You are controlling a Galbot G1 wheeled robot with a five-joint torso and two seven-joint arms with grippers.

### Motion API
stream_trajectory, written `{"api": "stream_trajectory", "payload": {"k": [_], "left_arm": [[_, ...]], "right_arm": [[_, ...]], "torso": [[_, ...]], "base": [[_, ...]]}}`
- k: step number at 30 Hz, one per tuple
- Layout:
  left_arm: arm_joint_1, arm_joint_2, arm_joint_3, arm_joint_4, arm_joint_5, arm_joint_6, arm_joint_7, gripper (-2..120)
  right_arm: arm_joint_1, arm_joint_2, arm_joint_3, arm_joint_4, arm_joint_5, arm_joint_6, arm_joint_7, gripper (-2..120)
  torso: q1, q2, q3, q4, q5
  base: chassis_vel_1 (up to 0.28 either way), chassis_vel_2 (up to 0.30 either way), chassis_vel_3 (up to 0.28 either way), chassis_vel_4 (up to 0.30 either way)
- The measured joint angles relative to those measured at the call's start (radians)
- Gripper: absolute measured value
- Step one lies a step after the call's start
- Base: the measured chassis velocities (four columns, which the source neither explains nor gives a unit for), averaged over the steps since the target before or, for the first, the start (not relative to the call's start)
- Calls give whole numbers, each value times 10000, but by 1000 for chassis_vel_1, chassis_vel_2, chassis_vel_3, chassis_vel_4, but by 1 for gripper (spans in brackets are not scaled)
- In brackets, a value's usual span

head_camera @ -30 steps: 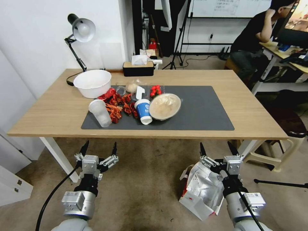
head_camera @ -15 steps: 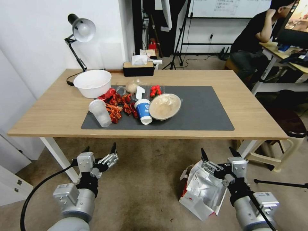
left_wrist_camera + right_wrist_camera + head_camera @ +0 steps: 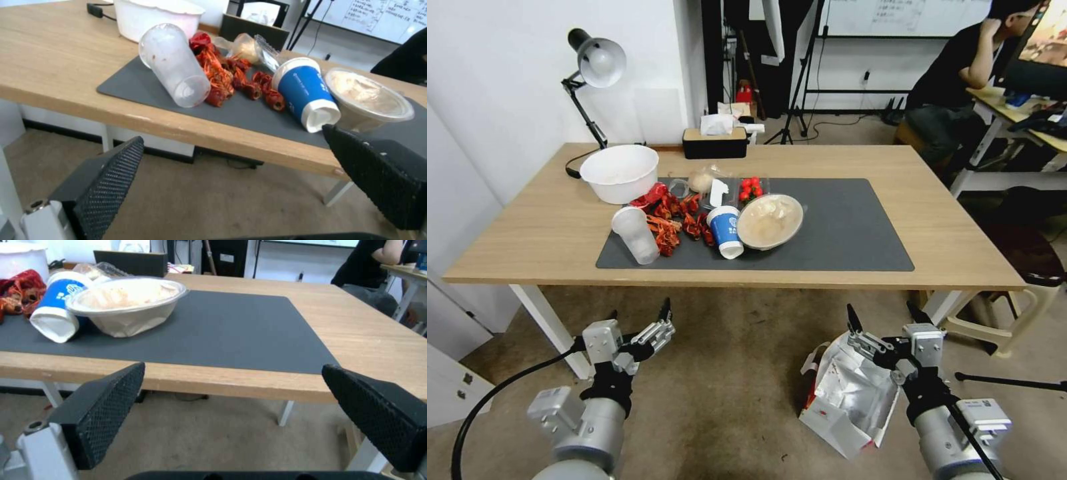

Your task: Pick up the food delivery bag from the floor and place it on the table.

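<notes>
The right gripper is held spread wide and empty above the white, foil-lined food delivery bag; the left gripper is likewise spread, empty.

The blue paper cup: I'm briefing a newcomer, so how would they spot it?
On the table, look at the dark mat. The blue paper cup lies tipped beside the round bowl; it is the only blue item there, white-rimmed.
</notes>
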Motion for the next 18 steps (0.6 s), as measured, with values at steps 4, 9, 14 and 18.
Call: {"api": "stream_trajectory", "payload": {"k": [4, 9, 14, 18], "left_arm": [[40, -7, -30, -18, 0, -15, -14, 100], [51, -10, -37, -22, 3, -21, -14, 100], [57, -43, -7, -21, 89, -27, -17, 100], [109, -65, 7, -42, 230, -51, -18, 100]], "right_arm": [[-1, 17, -29, -28, -33, 6, 0, 100], [0, 23, -49, -51, -64, 8, -9, 100], [0, 27, -76, -80, -121, 6, -62, 100], [-3, 35, -113, -143, -169, 5, -91, 100]], "torso": [[-91, -211, -118, 0, 0], [-187, -429, -243, 0, 0], [-320, -740, -416, -1, 0], [-420, -953, -533, -1, 0]], "base": [[0, 0, 0, 0], [0, 0, 0, 0], [0, 0, 0, 0], [0, 0, 0, 0]]}}
